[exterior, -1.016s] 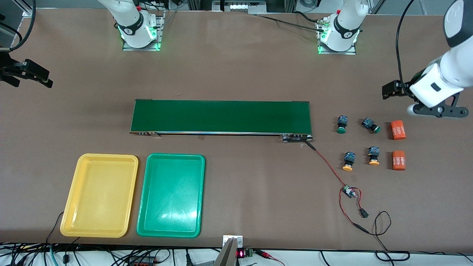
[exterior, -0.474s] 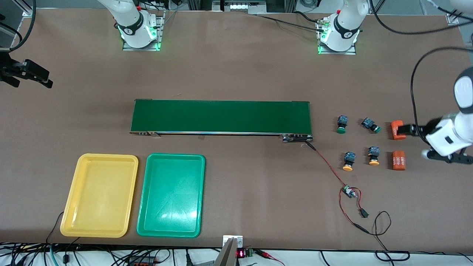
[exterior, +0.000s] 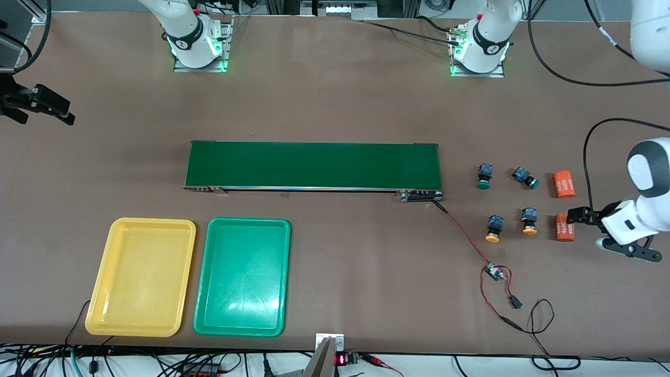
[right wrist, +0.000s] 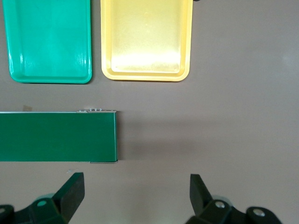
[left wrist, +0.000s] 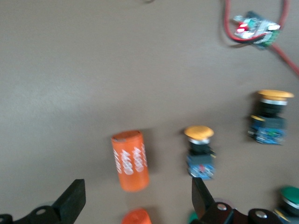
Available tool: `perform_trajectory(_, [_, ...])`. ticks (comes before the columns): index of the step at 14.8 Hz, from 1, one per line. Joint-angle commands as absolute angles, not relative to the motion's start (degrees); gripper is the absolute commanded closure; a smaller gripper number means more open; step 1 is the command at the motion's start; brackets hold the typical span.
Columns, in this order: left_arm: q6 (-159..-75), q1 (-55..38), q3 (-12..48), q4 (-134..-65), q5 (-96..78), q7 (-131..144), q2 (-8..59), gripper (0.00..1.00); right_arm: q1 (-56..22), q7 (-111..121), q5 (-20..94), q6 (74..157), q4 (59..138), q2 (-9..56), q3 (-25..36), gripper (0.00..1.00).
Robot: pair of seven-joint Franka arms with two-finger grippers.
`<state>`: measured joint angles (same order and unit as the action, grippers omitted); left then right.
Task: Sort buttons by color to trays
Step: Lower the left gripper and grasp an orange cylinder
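Left gripper (exterior: pixel 576 214) dropped over brown table (exterior: pixel 335 94), fingers spread.

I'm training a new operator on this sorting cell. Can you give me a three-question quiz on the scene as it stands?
1. True or false: the yellow plastic tray and green plastic tray hold no buttons.
2. How many yellow-orange-capped push-button switches lie on the table?
3. The open left gripper is over: A) the dark-green conveyor belt B) an orange cylinder with white print C) the green tray.

Key: 1 true; 2 two; 3 B.
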<state>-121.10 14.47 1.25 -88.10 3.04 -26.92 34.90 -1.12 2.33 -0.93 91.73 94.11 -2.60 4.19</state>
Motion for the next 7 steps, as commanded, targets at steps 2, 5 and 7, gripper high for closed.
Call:
perform_trajectory(2, [-133.4,16.0,1.7,-95.0,5.1,-28.9,35.4,0.00,-1.2,2.0,-0.9,92.3,94.7,-3.3,4.0,0.00])
perform_trajectory(5, [-141.3,17.1,1.8,-99.7,5.7,-30.1,36.5,0.00,-1.2,2.0,-0.9,92.5,94.7,-3.2,4.0,0.00])
perform_trajectory(7, [-146.8,17.6,1.7,-101.5,5.7,-30.2,38.4,0.03,-1.2,2.0,-0.9,92.5,94.7,-3.2,4.0,0.00])
